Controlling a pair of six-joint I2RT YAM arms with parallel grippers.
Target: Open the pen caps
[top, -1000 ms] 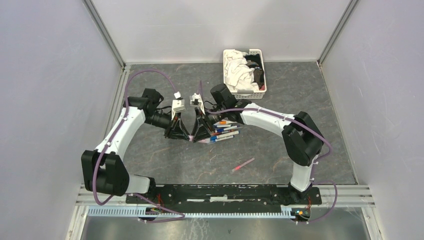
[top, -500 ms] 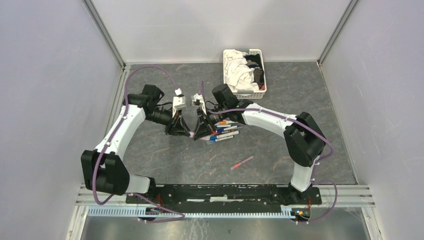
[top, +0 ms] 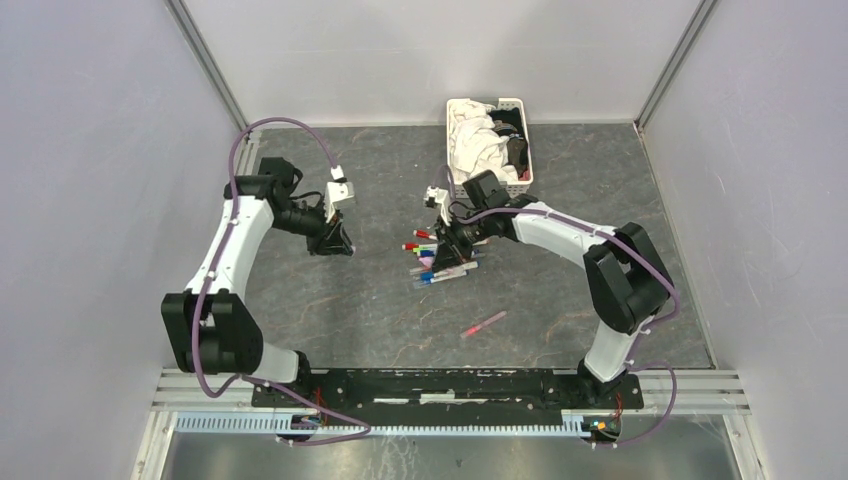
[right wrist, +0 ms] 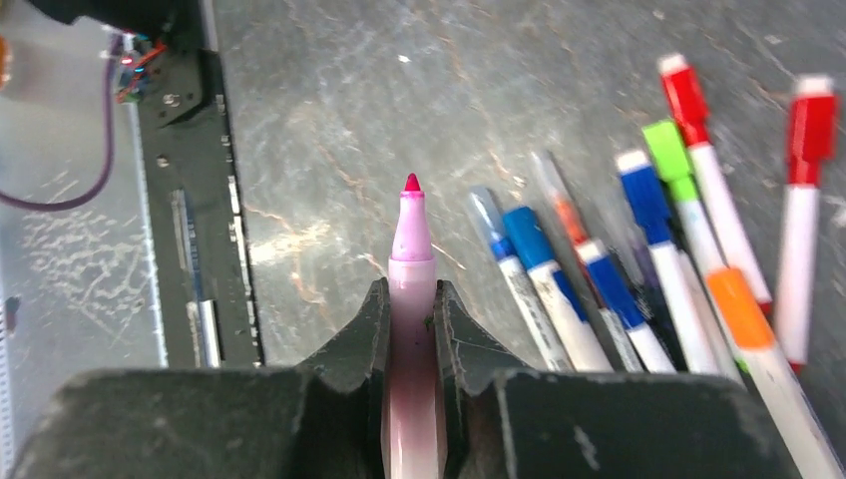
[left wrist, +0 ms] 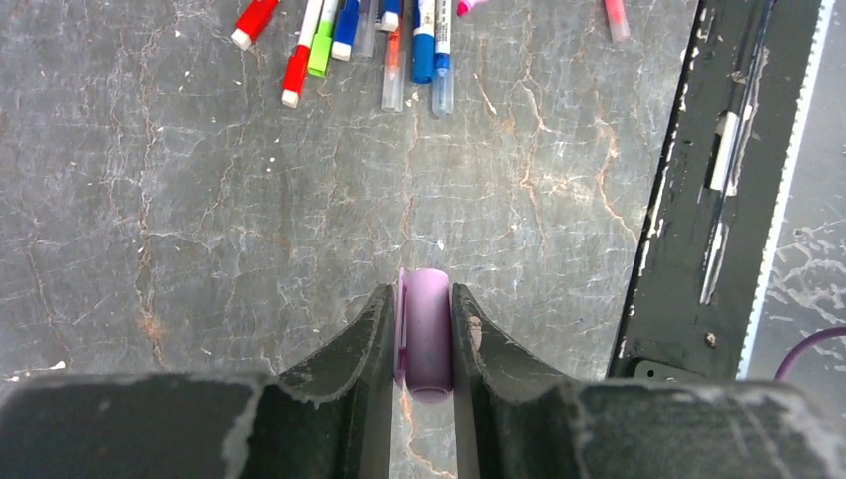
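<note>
Left gripper (left wrist: pixel 422 295) pinching lilac cap (left wrist: pixel 428 337), right gripper (right wrist: pixel 410 290) pinching uncapped pink pen (right wrist: pixel 411 236)

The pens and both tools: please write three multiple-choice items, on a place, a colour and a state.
1. Where is the white basket? A) far side, right of centre B) near edge C) far left corner
2. Which colour has the cap in the left tool? A) green B) lilac C) black
3. The pen in the right tool is A) capped B) uncapped C) broken in two
Answers: 1 A, it stands at the far side; 2 B, the held cap is lilac; 3 B, its tip is bare.
</note>
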